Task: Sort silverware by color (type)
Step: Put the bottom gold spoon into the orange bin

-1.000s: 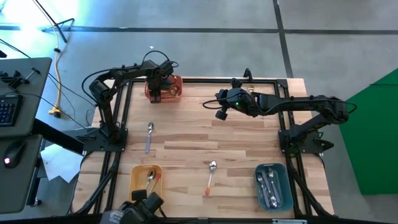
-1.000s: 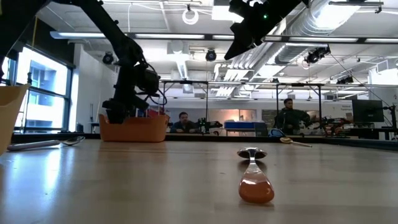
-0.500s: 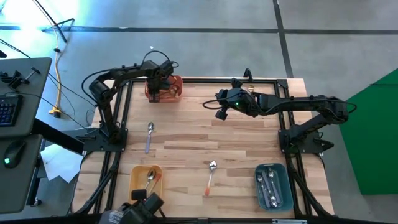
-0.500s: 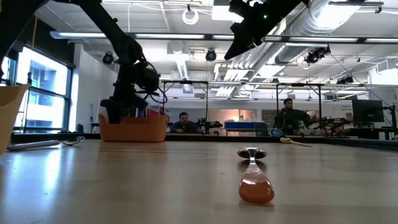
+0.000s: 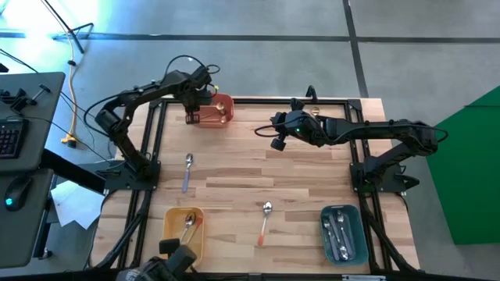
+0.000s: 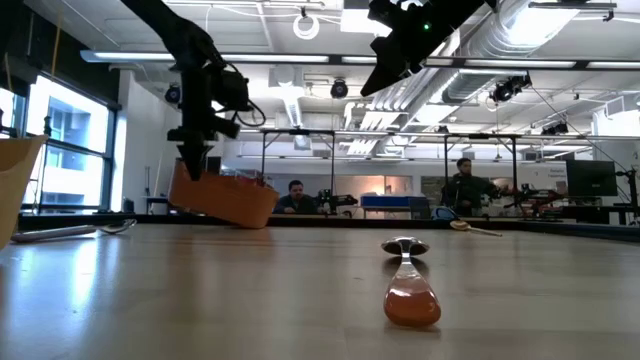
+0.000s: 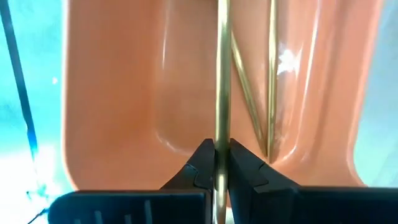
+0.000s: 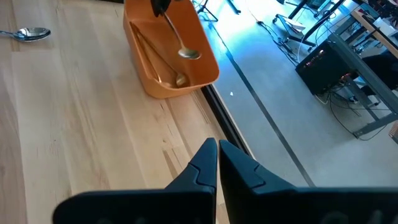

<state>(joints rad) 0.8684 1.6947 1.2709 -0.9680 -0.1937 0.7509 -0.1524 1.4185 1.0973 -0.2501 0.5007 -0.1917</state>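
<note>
Right now the left end effector (image 7: pixel 222 163) is clamped on a gold spoon (image 7: pixel 222 74) over the red bin (image 5: pixel 222 110) at the far edge of the tabletop (image 5: pixel 297 179); bin looks tipped up on one side in the low view. More gold spoons (image 8: pixel 158 65) lie inside it. Right end effector (image 8: pixel 217 155) closed, empty, hanging above the far middle. Purple-handled spoon (image 5: pixel 187 171) lies near the left edge, orange-handled spoon (image 5: pixel 264 221) near the front middle. Yellow bin (image 5: pixel 169 234) front left and teal bin (image 5: pixel 357 240) front right both hold spoons.
</note>
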